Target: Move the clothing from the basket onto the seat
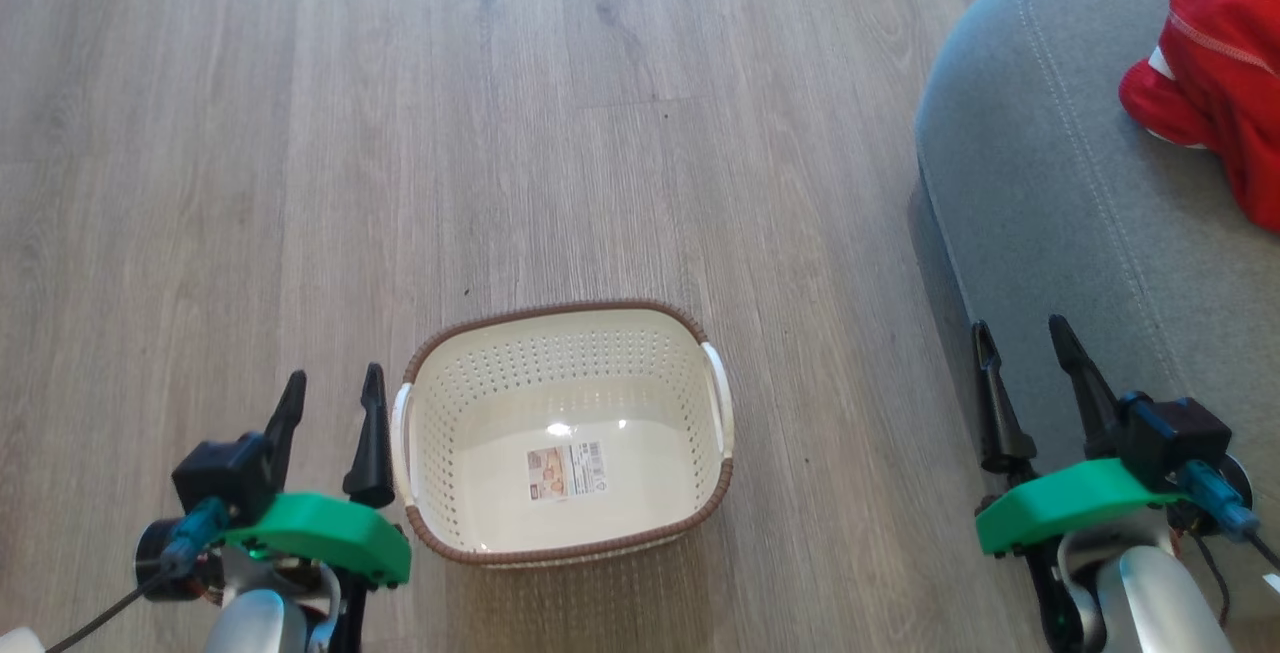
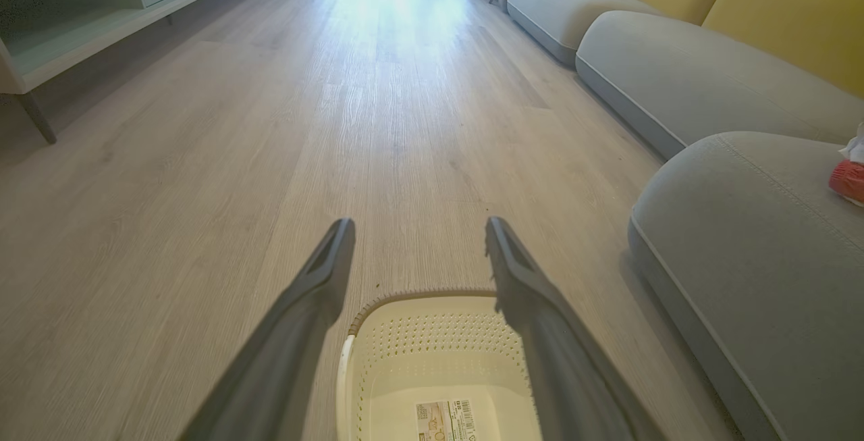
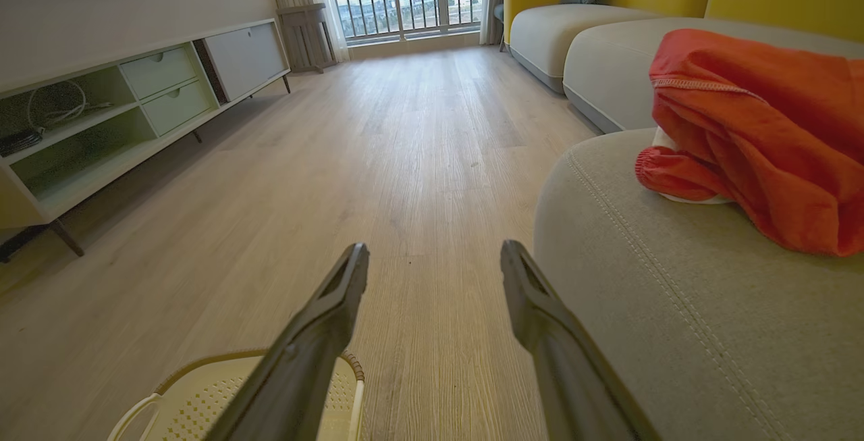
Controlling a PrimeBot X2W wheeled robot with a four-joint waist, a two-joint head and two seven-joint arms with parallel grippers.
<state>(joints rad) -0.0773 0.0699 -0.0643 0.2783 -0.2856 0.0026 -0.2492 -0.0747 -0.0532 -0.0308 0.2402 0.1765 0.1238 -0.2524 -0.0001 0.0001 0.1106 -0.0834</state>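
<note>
Looking done tbh: cream perforated plastic basket (image 1: 560, 363) sits empty by the left gripper (image 1: 335, 375), bright red fabric clothing (image 1: 1225, 63) lies on the grey upholstered seat (image 1: 1040, 193), ahead-right of the right gripper (image 1: 1020, 325); both grippers spread, empty

One basket (image 1: 560, 373): two white handles (image 1: 718, 403), one label (image 1: 566, 471). One red clothing heap (image 1: 1215, 83), garment count unclear. Three grey seats (image 2: 742, 258) in a row, right side, near to far. One left gripper (image 1: 335, 373), one right gripper (image 1: 1018, 323). One low cabinet (image 3: 135, 103), far left.

Head overhead, wrists low; shared basket (image 1: 560, 365), seat (image 1: 1045, 183).
</note>
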